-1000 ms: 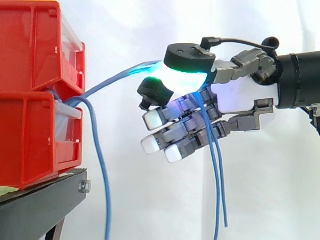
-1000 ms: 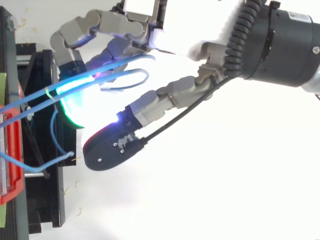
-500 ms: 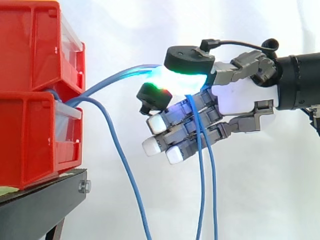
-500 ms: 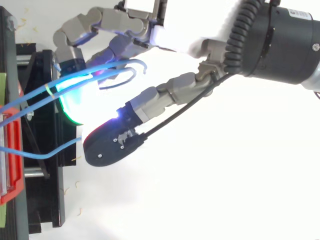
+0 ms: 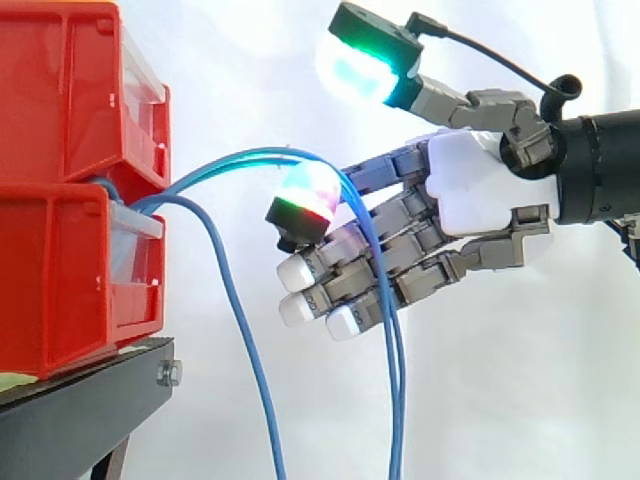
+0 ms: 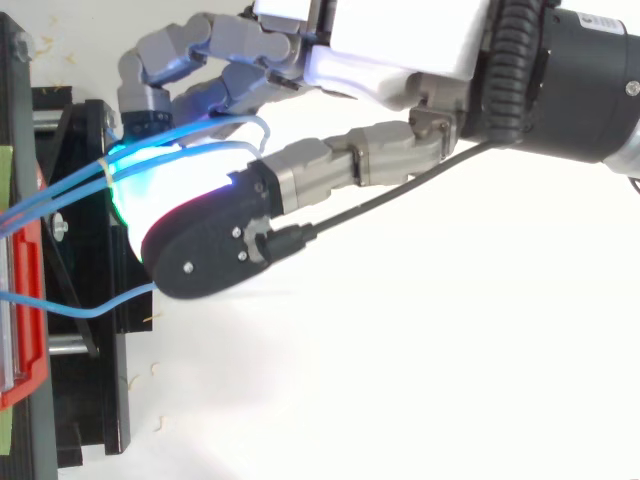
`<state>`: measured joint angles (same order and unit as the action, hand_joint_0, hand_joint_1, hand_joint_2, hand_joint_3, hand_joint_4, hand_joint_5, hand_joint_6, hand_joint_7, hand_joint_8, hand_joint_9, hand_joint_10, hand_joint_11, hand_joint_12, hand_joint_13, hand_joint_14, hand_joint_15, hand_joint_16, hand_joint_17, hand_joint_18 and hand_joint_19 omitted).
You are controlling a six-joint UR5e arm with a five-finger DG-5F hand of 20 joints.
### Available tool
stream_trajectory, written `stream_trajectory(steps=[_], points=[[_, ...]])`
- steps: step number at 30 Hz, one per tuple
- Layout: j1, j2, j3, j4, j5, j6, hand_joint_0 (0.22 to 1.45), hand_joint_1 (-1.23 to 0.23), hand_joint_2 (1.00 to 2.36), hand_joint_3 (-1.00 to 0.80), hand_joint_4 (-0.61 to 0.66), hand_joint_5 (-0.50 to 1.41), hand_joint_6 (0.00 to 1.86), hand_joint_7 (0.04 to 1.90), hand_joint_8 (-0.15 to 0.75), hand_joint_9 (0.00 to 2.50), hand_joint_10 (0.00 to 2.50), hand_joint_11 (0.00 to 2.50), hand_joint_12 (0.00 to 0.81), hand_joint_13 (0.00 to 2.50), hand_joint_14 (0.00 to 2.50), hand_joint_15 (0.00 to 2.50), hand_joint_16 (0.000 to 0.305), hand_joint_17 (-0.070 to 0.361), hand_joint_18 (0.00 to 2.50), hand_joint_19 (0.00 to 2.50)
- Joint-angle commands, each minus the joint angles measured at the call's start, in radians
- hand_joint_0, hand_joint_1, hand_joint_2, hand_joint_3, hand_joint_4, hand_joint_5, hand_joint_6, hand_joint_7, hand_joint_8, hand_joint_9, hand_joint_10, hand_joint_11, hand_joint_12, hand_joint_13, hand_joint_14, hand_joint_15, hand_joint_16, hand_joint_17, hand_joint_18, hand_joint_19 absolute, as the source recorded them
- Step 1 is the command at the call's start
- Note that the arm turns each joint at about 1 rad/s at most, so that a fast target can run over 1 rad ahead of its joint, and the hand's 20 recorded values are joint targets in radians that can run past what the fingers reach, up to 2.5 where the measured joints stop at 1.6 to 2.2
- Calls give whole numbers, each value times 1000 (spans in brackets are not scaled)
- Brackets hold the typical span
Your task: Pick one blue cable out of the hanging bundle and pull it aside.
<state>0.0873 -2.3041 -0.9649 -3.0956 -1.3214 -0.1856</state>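
Several blue cables come out between the stacked red bins [image 5: 60,280]. Two of them [image 5: 240,158] arch right and drape over the fingers of my hand [image 5: 470,190], then hang straight down in front of the fingers. In the top view the same pair [image 6: 60,190] runs from the bins to the fingers [image 6: 190,60] and loops round them. The thumb [image 5: 365,60] is raised well above the fingers and is clear of the cables. The fingers are held out toward the bins, clearly bent. A third blue cable [image 5: 235,300] hangs free between the bins and the hand.
The red bins [image 6: 20,300] rest on a black stand [image 5: 90,400] at the left edge. A white curtain fills the background. Open space lies below and to the right of the hand.
The thumb has lifted off the fingers and let go its pinch on the two cables, which now lie draped over the fingers. The fingers have straightened a little.
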Motion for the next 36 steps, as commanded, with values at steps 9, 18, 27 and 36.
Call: stream_trajectory(steps=[9,18,27,36], points=[[-3,0,0,2,7,3,515,-262,1000,-500,163,-90,573,1366,305,690,13,463,422,438,11,323,58,131,305,510],[-11,-1,-2,3,30,-2,578,-557,1014,-265,171,-107,686,1251,305,726,12,500,408,478,11,320,54,122,378,507],[-11,-6,-6,9,53,-23,500,-360,1000,-500,192,-122,749,1181,326,752,13,531,434,501,11,328,59,132,417,515],[3,-6,-64,97,65,-37,584,-447,1019,-200,190,-140,750,1182,319,731,12,552,420,499,13,334,55,123,414,532]])
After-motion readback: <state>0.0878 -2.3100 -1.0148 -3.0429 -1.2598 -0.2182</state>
